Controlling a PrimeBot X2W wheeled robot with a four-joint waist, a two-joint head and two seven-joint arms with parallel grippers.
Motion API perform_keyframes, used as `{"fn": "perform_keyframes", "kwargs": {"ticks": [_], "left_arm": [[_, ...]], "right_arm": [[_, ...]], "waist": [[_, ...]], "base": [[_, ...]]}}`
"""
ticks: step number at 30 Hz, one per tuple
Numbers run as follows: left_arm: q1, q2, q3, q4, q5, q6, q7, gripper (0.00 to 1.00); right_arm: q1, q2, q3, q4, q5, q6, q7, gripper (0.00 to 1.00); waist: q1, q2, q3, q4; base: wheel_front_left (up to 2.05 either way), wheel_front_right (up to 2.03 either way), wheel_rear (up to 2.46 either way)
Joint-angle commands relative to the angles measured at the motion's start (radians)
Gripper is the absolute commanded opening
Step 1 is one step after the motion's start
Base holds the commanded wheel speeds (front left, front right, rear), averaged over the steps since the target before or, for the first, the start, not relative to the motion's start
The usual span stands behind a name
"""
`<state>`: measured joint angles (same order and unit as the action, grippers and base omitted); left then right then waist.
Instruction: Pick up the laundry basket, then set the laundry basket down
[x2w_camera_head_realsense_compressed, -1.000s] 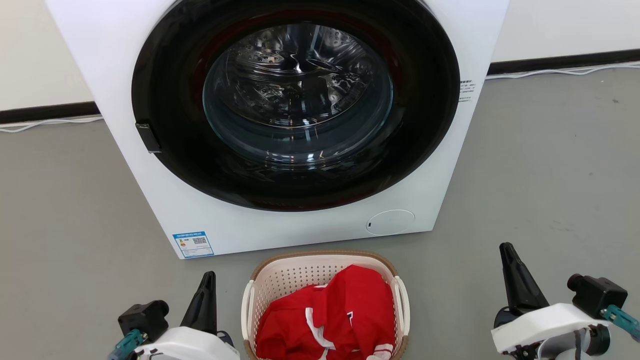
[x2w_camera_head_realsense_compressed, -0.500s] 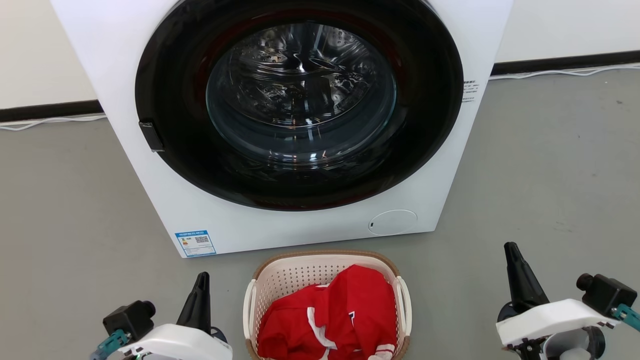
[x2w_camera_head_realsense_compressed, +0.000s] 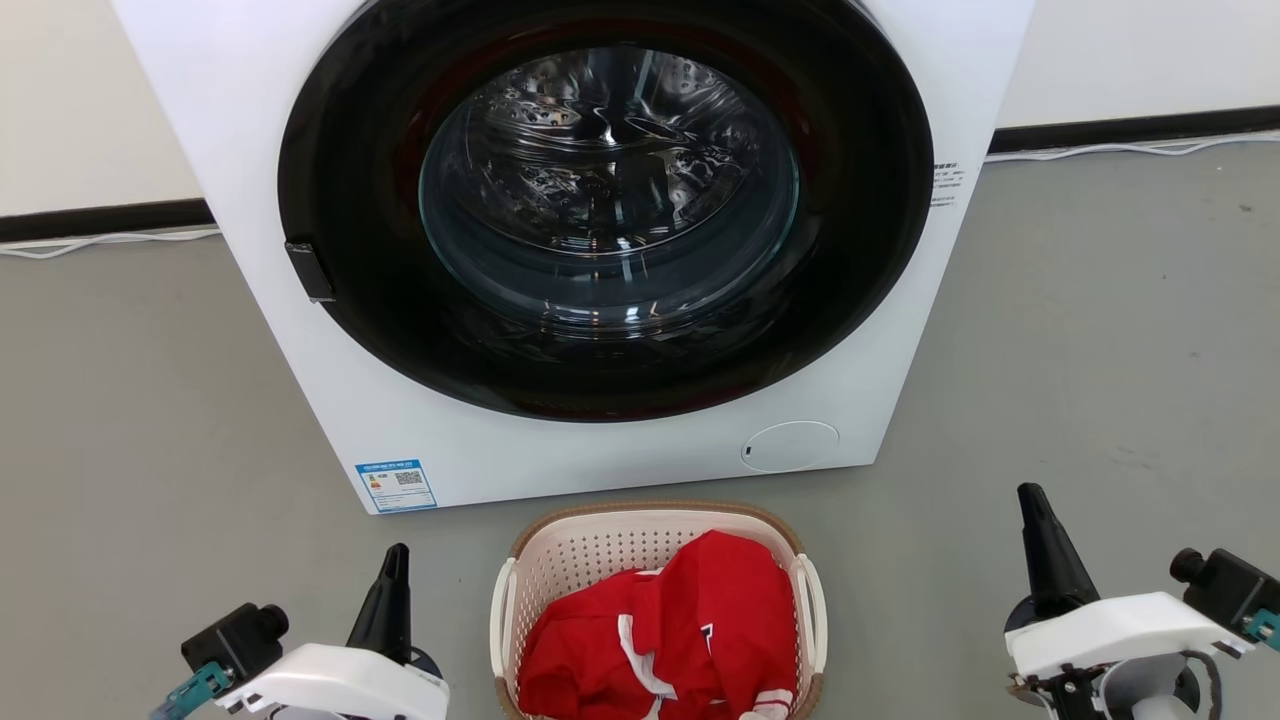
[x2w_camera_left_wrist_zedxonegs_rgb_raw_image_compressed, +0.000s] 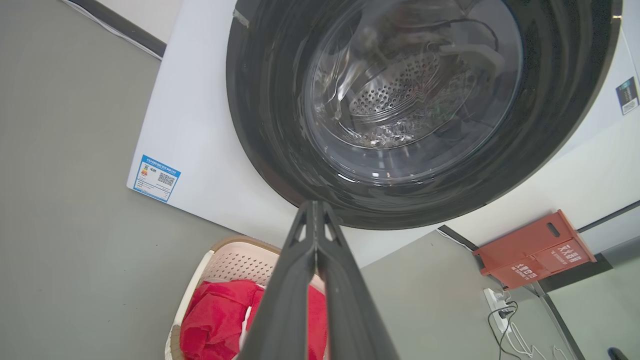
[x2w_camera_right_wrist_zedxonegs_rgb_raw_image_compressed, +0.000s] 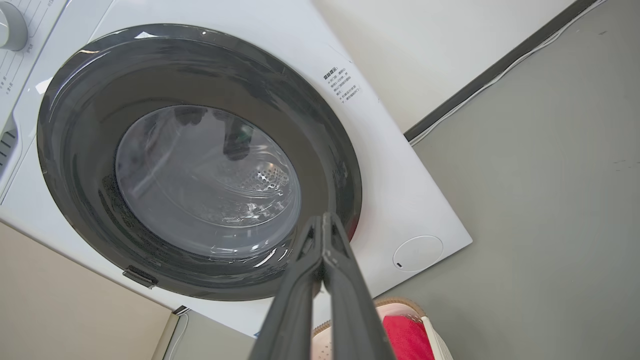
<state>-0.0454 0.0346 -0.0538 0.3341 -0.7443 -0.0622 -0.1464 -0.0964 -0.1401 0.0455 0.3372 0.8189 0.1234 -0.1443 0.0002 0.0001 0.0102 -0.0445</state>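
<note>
Head view, upper centre: white front-loading washing machine (x2w_camera_head_realsense_compressed: 590, 460) with round dark door (x2w_camera_head_realsense_compressed: 608, 205), shut, on grey floor (x2w_camera_head_realsense_compressed: 1100, 330); blue label (x2w_camera_head_realsense_compressed: 396, 485) at lower left of its front, small round cover (x2w_camera_head_realsense_compressed: 790, 446) at lower right. Behind, along the wall: dark baseboard (x2w_camera_head_realsense_compressed: 100, 218) and a white cable (x2w_camera_head_realsense_compressed: 100, 243).

Bottom centre: laundry basket (x2w_camera_head_realsense_compressed: 600, 548), upright on the floor just in front of the machine and apart from it, holding a crumpled red garment (x2w_camera_head_realsense_compressed: 680, 630) with white trim; white handles on its left and right sides. Bare floor between basket and each gripper.

Lower left: left gripper (x2w_camera_head_realsense_compressed: 395, 555), near the basket's left handle, not touching; fingers (x2w_camera_left_wrist_zedxonegs_rgb_raw_image_compressed: 295, 280) clenched together on nothing, pointing up the frame toward the machine.

Lower right: right gripper (x2w_camera_head_realsense_compressed: 1030, 495), well apart from the basket's right handle; fingers (x2w_camera_right_wrist_zedxonegs_rgb_raw_image_compressed: 345, 300) likewise pressed together, empty, leaning slightly toward upper left.

Left wrist view, right edge: red box (x2w_camera_left_wrist_zedxonegs_rgb_raw_image_compressed: 535, 250) against the wall, white power strip (x2w_camera_left_wrist_zedxonegs_rgb_raw_image_compressed: 495, 300) with cables on the floor below it.
</note>
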Motion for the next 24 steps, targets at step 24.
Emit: {"fn": "perform_keyframes", "kwargs": {"ticks": [24], "left_arm": [[-0.045, 0.009, 0.057, -0.046, -0.248, -0.025, 0.073, 0.00]], "right_arm": [[-0.023, 0.020, -0.045, -0.046, 0.229, 0.004, 0.073, 0.00]], "waist": [[-0.0002, -0.0001, -0.002, 0.012]], "base": [[0.00, 0.00, 0.00]]}}
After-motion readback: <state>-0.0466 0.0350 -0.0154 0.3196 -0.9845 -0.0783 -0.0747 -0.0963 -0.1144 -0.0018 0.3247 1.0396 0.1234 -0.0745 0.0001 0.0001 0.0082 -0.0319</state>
